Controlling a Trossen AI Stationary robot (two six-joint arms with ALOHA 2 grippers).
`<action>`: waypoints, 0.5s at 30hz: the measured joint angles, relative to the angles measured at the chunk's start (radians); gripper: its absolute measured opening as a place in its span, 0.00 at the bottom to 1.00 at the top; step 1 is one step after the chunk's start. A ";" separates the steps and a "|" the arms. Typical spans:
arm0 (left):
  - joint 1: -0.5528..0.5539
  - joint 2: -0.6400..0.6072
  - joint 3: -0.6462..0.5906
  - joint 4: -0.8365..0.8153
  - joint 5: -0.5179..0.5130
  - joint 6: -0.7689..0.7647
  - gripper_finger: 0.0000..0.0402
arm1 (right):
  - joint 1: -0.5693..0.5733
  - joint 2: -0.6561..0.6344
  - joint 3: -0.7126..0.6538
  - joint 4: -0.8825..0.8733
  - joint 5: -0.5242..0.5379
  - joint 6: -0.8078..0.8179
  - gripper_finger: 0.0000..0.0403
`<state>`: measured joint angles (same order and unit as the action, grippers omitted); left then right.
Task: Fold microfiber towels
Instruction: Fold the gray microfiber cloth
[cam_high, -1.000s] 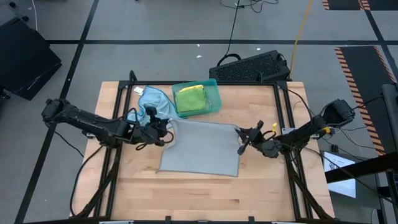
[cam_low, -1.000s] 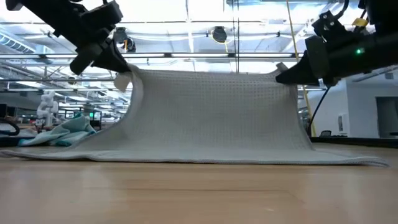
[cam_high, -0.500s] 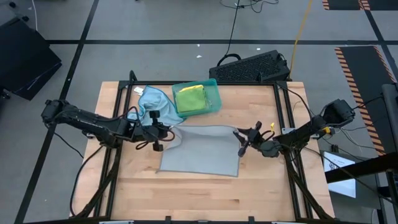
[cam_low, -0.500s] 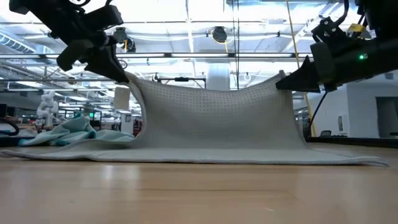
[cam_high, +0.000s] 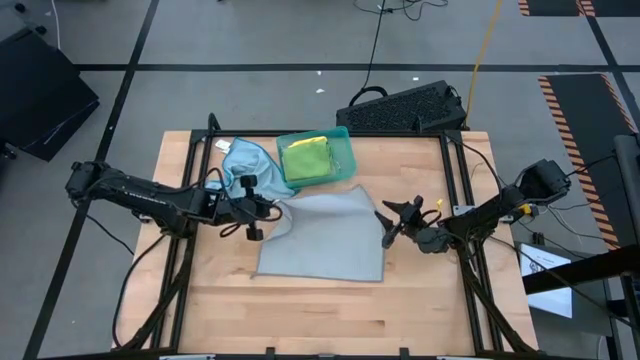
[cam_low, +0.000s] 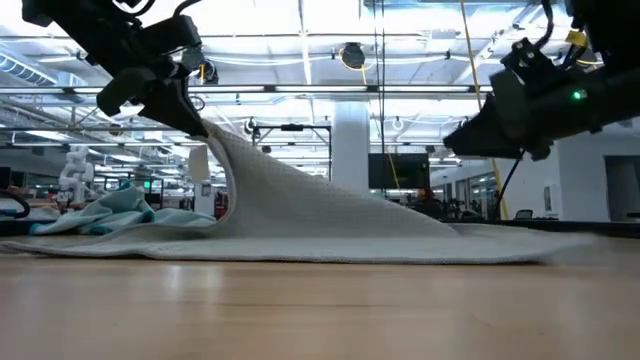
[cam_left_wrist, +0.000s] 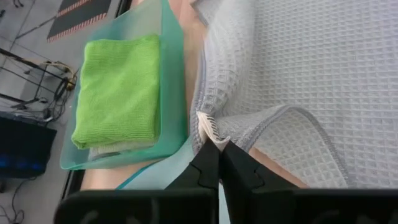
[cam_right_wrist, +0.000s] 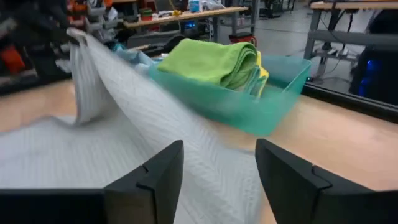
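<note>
Two dark arms reach in over the wooden bench (cam_high: 320, 310) from its left and right sides, with a grey towel (cam_high: 325, 235) spread between them. At the left, the left gripper (cam_high: 262, 207) is clamped tight on the towel's far-left corner and holds it raised off the wood, so that in the low view the cloth slopes down from that corner to lie flat toward the right. Just behind that gripper, a crumpled light blue towel (cam_high: 247, 162) sits on the bench near the far edge. To its right stands a teal tray (cam_high: 345, 150), touching the blue cloth's side, with a folded green towel (cam_high: 308, 158) on top of its stack and a strip of yellow towel (cam_right_wrist: 262, 73) showing beneath it in the right wrist view. The grey towel's far-right corner lies close to the tray. At the right, the right gripper (cam_high: 389, 222) hovers just beside the grey towel's right edge, its fingers (cam_right_wrist: 291, 183) spread apart with nothing between them and the cloth lying free below.
</note>
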<state>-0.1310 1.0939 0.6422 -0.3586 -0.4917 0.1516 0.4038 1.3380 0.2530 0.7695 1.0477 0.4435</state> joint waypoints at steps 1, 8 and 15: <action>0.000 0.000 0.000 0.000 0.001 0.000 0.01 | -0.006 0.000 0.016 0.000 -0.001 0.002 0.48; 0.000 0.000 0.000 -0.002 0.013 -0.029 0.05 | -0.186 -0.001 0.174 -0.105 -0.139 0.023 0.48; 0.000 0.000 0.000 -0.006 0.051 -0.057 0.02 | -0.527 0.039 0.302 -0.635 -0.590 0.216 0.48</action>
<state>-0.1310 1.0939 0.6422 -0.3642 -0.4412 0.0941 -0.1236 1.3775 0.5549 0.1348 0.4575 0.6592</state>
